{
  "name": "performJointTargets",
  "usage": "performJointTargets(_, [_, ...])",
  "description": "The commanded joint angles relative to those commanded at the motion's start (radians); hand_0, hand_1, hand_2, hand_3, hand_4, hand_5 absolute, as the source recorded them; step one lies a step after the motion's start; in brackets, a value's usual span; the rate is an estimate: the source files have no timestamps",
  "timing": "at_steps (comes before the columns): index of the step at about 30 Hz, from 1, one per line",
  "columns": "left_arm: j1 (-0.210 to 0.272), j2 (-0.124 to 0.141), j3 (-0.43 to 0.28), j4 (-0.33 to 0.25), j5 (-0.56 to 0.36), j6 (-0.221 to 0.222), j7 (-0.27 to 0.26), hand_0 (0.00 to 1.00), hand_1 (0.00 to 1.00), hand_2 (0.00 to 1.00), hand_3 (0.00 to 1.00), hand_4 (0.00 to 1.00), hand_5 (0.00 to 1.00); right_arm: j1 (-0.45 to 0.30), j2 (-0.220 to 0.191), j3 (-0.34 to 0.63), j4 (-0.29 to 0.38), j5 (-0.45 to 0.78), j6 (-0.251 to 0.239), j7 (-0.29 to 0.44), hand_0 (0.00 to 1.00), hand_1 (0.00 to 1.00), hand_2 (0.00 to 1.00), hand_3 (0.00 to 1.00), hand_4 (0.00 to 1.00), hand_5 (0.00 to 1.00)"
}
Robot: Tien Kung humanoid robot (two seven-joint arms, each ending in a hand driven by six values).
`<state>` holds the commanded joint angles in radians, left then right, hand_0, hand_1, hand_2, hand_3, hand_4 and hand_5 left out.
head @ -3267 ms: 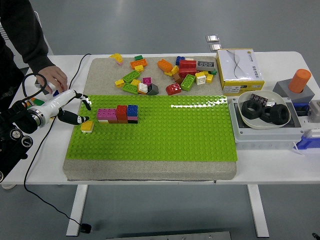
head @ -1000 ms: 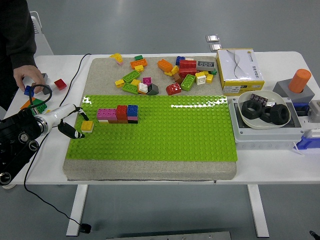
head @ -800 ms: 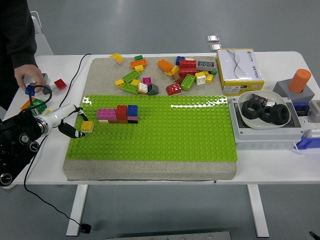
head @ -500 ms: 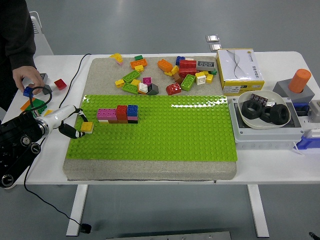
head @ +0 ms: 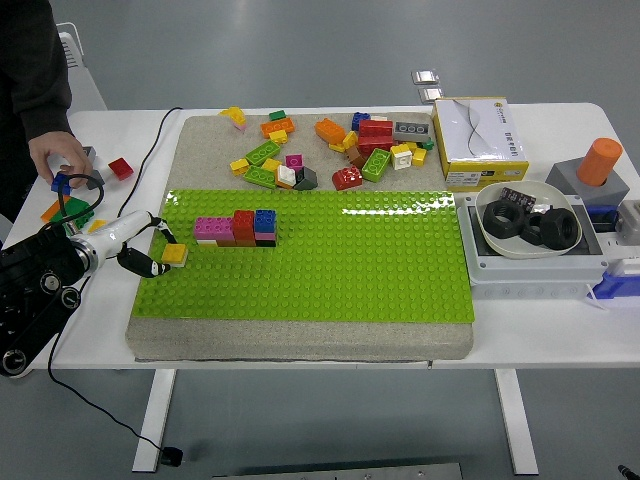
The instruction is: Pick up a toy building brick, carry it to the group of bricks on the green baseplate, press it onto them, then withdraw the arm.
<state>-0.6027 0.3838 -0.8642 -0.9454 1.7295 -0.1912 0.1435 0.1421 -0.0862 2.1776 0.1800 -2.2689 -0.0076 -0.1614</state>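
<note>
There's the yellow brick (head: 175, 254), small and square, sitting on the green baseplate (head: 330, 270) close to its left edge, just left of the group of bricks (head: 238, 228) and not touching it. The group runs as a short row in the baseplate's upper-left part: magenta bricks on the left, a taller red stack in the middle, a blue brick over a pink and a black layer on the right. The baseplate itself lies flat, bright green and studded, on a grey slab. Beyond its far edge, a loose pile of bricks (head: 330, 150) is scattered: orange, yellow, green, red, grey, white.
</note>
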Motion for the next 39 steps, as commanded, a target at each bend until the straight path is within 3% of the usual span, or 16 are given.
performJointTargets(3, [-0.001, 0.001, -0.001, 0.000, -0.004, -0.002, 0.000, 0.966, 0.955, 0.921, 0.492, 0.812, 0.002, 0.001, 0.000, 0.000, 0.000, 0.000, 0.000, 0.000, 0.519, 0.610, 0.601, 0.780, 0.834, 0.960])
performJointTargets(39, [-0.001, -0.005, -0.027, 0.016, -0.038, 0.002, -0.015, 0.956, 0.949, 0.920, 0.493, 0.811, 0.002, 0.002, -0.001, -0.009, 0.000, 0.000, 0.000, 0.000, 0.519, 0.612, 0.607, 0.782, 0.845, 0.962])
